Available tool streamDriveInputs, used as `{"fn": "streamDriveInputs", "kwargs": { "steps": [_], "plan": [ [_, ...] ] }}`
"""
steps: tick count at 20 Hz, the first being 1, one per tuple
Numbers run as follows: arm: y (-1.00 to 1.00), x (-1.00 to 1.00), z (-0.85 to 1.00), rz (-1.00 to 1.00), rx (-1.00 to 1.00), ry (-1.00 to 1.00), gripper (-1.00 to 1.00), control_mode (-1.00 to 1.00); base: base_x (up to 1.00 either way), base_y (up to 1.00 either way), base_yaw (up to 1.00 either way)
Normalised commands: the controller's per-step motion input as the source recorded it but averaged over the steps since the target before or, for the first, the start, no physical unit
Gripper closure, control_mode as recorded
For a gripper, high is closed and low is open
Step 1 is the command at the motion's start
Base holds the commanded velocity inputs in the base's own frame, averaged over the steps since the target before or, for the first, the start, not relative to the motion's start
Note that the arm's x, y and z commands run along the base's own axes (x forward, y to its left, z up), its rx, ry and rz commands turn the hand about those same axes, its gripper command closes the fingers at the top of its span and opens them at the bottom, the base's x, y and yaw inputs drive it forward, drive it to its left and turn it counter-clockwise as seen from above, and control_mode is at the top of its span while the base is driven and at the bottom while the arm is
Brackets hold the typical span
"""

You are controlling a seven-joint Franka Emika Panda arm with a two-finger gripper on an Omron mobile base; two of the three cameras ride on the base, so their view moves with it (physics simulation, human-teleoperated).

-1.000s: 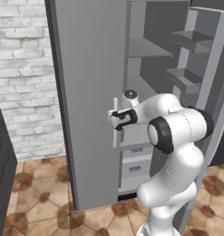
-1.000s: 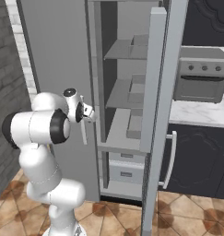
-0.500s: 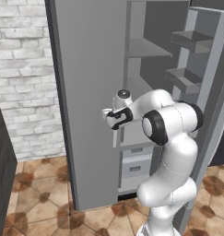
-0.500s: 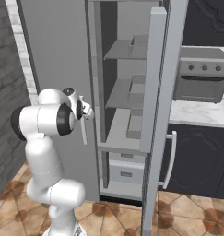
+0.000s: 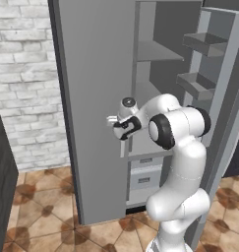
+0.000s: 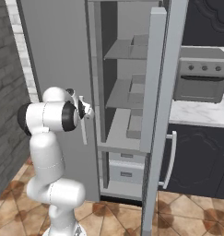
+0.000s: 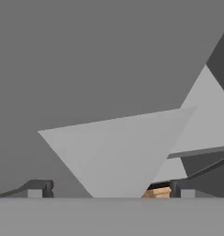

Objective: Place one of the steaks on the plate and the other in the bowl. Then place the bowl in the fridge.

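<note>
Fridge (image 5: 99, 98), one tall grey metallic unit, stands open directly ahead of the jaws (image 5: 122, 132), its wide left door (image 6: 58, 60) shut, with its edge just beside them. Inside I count three grey shelves (image 6: 125, 94) stacked one above another, and below them two pale drawers (image 6: 126, 167), all beyond the jaws and lower toward the floor. A second, narrow door (image 6: 157, 92) hangs open on the far side from the jaws, carrying two small door racks (image 5: 202, 64) in the left base view and one long vertical bar handle (image 6: 170, 159) in the right base view. The jaws are spread wide and released, holding nothing; in the hand view their two dark fingertips (image 7: 39, 188) stand far apart with flat grey fridge panels (image 7: 118, 152) just in front. One white arm (image 5: 177, 147) reaches up to them from below. Past the narrow door sits one light grey oven (image 6: 201, 80) above a pale surface (image 6: 198, 113), well apart from the jaws. A white brick wall (image 5: 22, 78) flanks the fridge on the other side, and brown tiled floor (image 5: 42, 216) lies beneath
</note>
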Motion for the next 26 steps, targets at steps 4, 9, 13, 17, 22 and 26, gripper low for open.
{"fn": "streamDriveInputs", "kwargs": {
  "steps": [4, 9, 13, 17, 22, 26],
  "plan": [
    [-0.11, 0.24, -0.09, 0.0, 0.0, -0.03, -1.0, -1.0, 0.0, 0.0, 0.0],
    [-0.17, 0.36, -0.09, 0.0, 0.0, 0.0, -1.0, -1.0, 0.0, 0.0, 0.0],
    [-0.23, 0.36, -0.21, 0.0, -0.01, -0.01, -1.0, -1.0, 0.0, 0.0, 0.0],
    [-0.11, 0.35, -0.19, 0.0, -0.02, -0.03, -1.0, -1.0, 0.0, 0.0, 0.0],
    [0.0, 0.23, -0.04, 0.0, -0.01, -0.06, -1.0, -1.0, 0.0, 0.0, 0.0],
    [0.0, 0.18, 0.0, 0.0, 0.0, 0.0, 1.0, -1.0, 0.0, 0.0, 0.0]
  ]
}}
